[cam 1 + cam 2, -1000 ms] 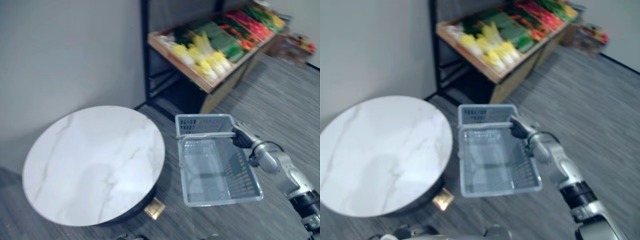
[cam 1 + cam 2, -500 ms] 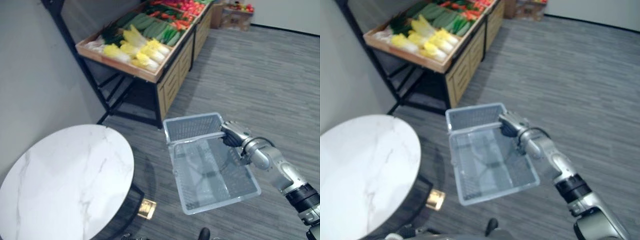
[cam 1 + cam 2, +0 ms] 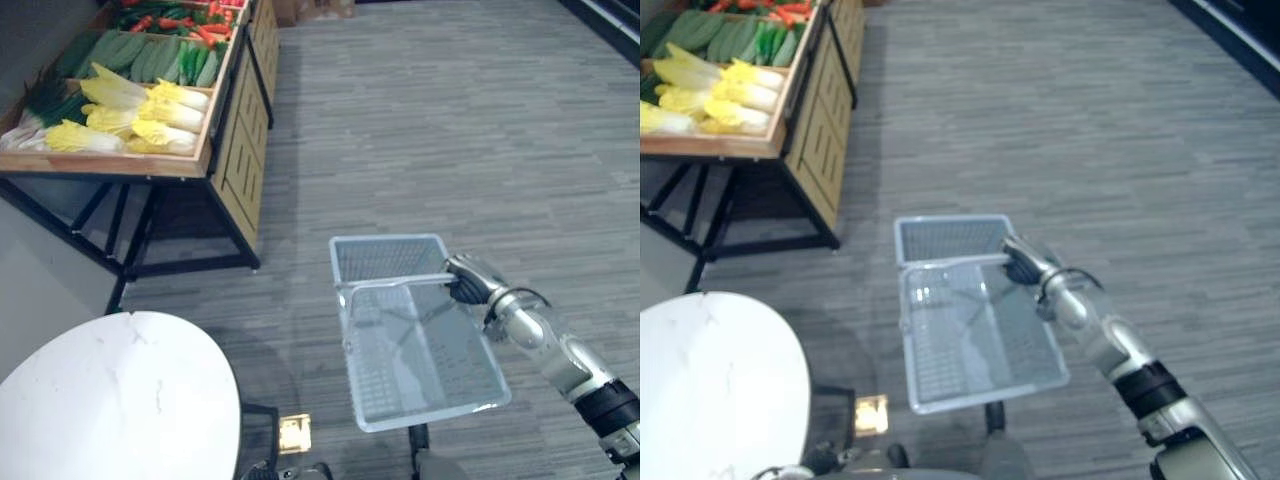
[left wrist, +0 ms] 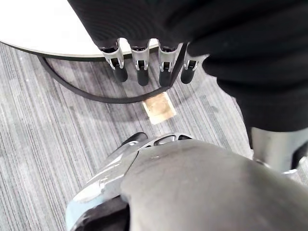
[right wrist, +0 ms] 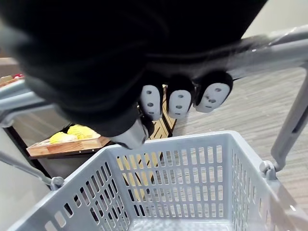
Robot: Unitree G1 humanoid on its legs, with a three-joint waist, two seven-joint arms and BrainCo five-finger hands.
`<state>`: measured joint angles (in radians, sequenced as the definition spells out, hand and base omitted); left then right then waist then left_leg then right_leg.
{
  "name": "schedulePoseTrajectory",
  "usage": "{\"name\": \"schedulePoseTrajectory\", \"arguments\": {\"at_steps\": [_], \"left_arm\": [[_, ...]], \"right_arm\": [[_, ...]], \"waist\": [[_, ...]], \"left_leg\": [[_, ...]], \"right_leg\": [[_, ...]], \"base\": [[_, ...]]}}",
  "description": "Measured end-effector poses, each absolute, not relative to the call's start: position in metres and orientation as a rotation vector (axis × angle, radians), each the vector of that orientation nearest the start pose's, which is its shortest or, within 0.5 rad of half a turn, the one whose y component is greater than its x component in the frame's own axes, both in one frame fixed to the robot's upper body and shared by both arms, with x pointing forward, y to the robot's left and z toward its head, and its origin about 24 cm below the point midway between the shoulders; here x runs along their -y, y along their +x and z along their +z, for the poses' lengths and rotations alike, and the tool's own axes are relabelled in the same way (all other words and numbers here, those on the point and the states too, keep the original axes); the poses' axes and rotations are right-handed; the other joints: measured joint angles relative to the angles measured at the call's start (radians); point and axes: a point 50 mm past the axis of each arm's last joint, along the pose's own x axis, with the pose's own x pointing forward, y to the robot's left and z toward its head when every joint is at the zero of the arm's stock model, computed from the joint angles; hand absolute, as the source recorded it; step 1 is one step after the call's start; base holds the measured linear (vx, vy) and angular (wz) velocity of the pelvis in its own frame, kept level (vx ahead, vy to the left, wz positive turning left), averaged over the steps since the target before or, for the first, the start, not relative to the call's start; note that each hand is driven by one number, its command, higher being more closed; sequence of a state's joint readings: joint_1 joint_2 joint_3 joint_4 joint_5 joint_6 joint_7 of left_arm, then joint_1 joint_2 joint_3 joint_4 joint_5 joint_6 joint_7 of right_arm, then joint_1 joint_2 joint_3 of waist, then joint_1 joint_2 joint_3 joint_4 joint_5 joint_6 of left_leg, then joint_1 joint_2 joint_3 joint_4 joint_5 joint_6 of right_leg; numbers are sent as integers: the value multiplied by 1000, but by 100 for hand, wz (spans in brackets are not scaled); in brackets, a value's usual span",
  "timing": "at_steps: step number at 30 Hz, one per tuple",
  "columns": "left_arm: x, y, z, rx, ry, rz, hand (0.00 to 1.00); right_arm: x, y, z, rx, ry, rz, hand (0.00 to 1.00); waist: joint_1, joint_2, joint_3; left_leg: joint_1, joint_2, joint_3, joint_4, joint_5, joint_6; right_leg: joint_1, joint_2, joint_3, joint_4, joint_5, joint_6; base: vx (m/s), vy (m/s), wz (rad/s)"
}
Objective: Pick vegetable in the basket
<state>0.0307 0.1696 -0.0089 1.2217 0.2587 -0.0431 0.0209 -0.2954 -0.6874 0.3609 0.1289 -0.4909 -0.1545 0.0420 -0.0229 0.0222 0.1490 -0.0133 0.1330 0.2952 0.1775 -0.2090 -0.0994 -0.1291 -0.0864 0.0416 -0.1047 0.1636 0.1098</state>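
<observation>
Grey plank floor (image 3: 450, 120); vegetables (image 3: 150, 115) sit far left on the produce stand (image 3: 215, 135). My right hand (image 3: 468, 280) curls round the handle (image 3: 395, 284) of the empty basket (image 3: 385, 258), held level, presumably for loading. My left hand (image 4: 144, 62) hangs slack-fingered, holding nothing.

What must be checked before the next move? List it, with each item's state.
1. Grip: right hand curled round the handle: ok.
2. Room: basket holds nothing: ok.
3. Picker: left hand free and open: ok.
4. Reach: vegetables on the stand lie well off to the left of the basket: not ok.
5. Clearance: table stands apart from the basket: ok.
</observation>
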Motion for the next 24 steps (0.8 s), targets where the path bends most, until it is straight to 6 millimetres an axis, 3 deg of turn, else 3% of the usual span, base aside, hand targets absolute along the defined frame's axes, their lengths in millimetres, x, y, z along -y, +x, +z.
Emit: {"name": "schedulePoseTrajectory", "arguments": {"at_steps": [1,2,8,12,16,18,19,24], "left_arm": [[-217,82,-166,-1212,390,-60,0],[-218,74,-168,-1253,421,-99,0],[-218,75,-168,-1251,423,-97,0],[-220,75,-166,-1217,405,-21,0],[-227,79,-160,-1136,371,110,0],[-233,81,-157,-1104,369,166,0],[-238,81,-156,-1097,341,229,0],[-241,81,-155,-1096,290,274,0]], "right_arm": [[188,292,87,218,-1218,396,100],[202,283,65,100,-1196,369,100],[204,281,63,90,-1193,366,100],[222,269,43,-11,-1114,281,100],[242,248,10,-173,-1055,225,100],[249,240,-2,-231,-1022,189,100],[254,232,-12,-286,-993,162,100],[267,217,-24,-363,-973,123,100]], "waist": [[-1,0,0],[-4,-12,-30],[-3,-12,-30],[-1,-13,-31],[7,-15,-47],[10,-15,-56],[11,-11,-63],[-3,14,-81]], "left_leg": [[0,-4,6,-1,-2,1],[53,-38,22,-74,16,17],[53,-38,19,-74,17,17],[57,-35,-2,-72,17,18],[69,-27,7,-74,17,18],[74,-21,22,-74,17,18],[85,-14,33,-75,17,16],[107,19,50,-87,20,-3]], "right_leg": [[-6,-1,9,0,3,0],[-6,-17,16,-8,20,19],[-5,-18,12,-8,20,19],[9,-20,-36,-8,20,20],[11,-23,-79,-9,19,19],[10,-30,-141,-10,-5,-4],[17,-39,-212,-9,-2,-11],[30,-12,-222,-8,16,-17]], "base": [[-1,13,-15],[-1,7,-10],[0,0,1],[-17,-21,13],[-43,-35,-4],[-40,-47,-15],[-12,-44,-20],[20,-62,-13]]}}
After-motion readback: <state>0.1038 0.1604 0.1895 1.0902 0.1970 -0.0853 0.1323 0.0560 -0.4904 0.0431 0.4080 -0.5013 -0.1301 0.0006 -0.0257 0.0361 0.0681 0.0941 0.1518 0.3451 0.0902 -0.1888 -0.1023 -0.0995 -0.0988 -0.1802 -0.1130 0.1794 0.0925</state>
